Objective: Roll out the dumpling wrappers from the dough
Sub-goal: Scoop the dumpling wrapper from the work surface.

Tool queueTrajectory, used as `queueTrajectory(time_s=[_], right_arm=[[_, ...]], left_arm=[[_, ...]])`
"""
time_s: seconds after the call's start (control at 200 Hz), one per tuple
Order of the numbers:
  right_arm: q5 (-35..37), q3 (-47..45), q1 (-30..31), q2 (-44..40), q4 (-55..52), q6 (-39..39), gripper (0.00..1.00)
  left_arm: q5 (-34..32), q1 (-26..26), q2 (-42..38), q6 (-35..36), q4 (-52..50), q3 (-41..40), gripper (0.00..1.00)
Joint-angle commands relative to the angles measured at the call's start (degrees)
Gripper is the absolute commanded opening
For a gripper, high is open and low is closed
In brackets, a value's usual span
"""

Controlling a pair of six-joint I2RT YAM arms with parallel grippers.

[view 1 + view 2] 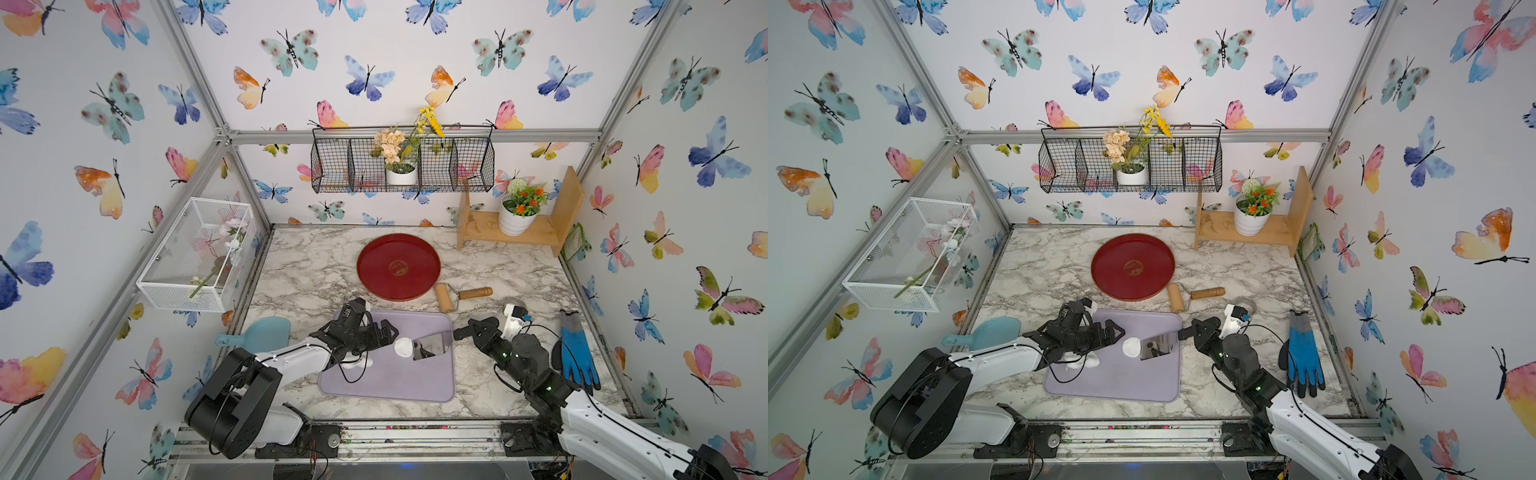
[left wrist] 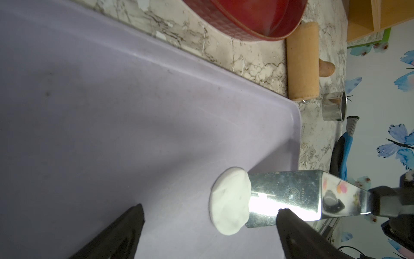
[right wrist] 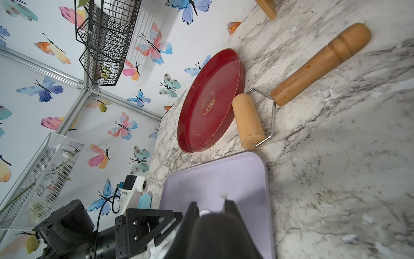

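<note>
One scoop [image 1: 262,332], left gripper [image 2: 210,207] spread wide, empty, one dough [image 1: 360,362] lump part-hidden under its arm, one wrapper [image 1: 403,347] on one mat [image 1: 395,382], one tray [image 1: 382,257] behind, one spatula [image 1: 432,347] touching wrapper, clamped in right gripper [image 1: 459,333], one roller [image 1: 444,297], one glove [image 1: 575,353].

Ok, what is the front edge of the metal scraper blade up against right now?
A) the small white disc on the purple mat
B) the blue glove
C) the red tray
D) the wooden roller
A: the metal scraper's front edge meets the rim of the small white disc on the purple mat, while the red tray and wooden roller lie well clear of the blade.
</note>
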Motion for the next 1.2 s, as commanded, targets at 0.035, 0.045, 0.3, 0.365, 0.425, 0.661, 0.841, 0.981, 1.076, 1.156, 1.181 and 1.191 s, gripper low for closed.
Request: queueTrajectory(time_s=[0.035,0.045,0.3,0.365,0.425,0.661,0.841,0.981,1.076,1.156,1.181,1.191], right_arm=[[-0.5,-1.8,0.3,1.1,4.5,0.4,0.02],[-0.5,-1.8,0.3,1.2,4.6,0.4,0.02],[-0.5,-2.4,0.3,3.1,6.2,1.1,0.02],[-0.4,-2.8,0.3,3.2,7.1,1.4,0.02],[-0.5,-2.8,0.3,3.7,7.6,1.5,0.02],[-1.7,-2.9,0.3,6.6,11.3,2.8,0.02],[-2.7,-2.6,0.3,9.3,14.6,3.8,0.02],[-2.8,-2.9,0.3,9.9,16.5,4.9,0.02],[-2.3,-3.6,0.3,9.5,17.4,6.4,0.02],[-2.1,-3.9,0.4,9.2,17.6,6.9,0.02],[-2.1,-3.9,0.4,9.2,17.7,6.9,0.02],[-2.2,-3.8,0.4,9.2,17.8,7.0,0.02]], left_arm=[[-1.6,0.3,1.2,-0.1,-5.9,-1.4,0.99],[-1.6,0.3,1.3,-0.1,-5.9,-1.4,0.99],[-1.5,0.3,1.3,-0.1,-5.9,-1.4,0.99],[-1.5,0.3,1.3,-0.1,-5.9,-1.5,0.99],[-1.4,0.3,1.2,-0.1,-5.9,-1.5,0.99],[-1.5,0.3,1.3,-0.2,-5.7,-1.6,0.99],[-1.4,0.3,1.5,-0.2,-5.7,-1.5,0.99],[-1.4,0.3,1.4,-0.2,-5.6,-1.6,0.99],[-1.4,0.3,1.4,-0.1,-5.8,-1.5,0.99],[-1.5,0.3,1.2,-0.1,-5.7,-1.5,0.99],[-1.5,0.3,1.2,-0.1,-5.8,-1.6,0.99],[-1.5,0.3,1.3,-0.2,-5.8,-1.6,0.99]])
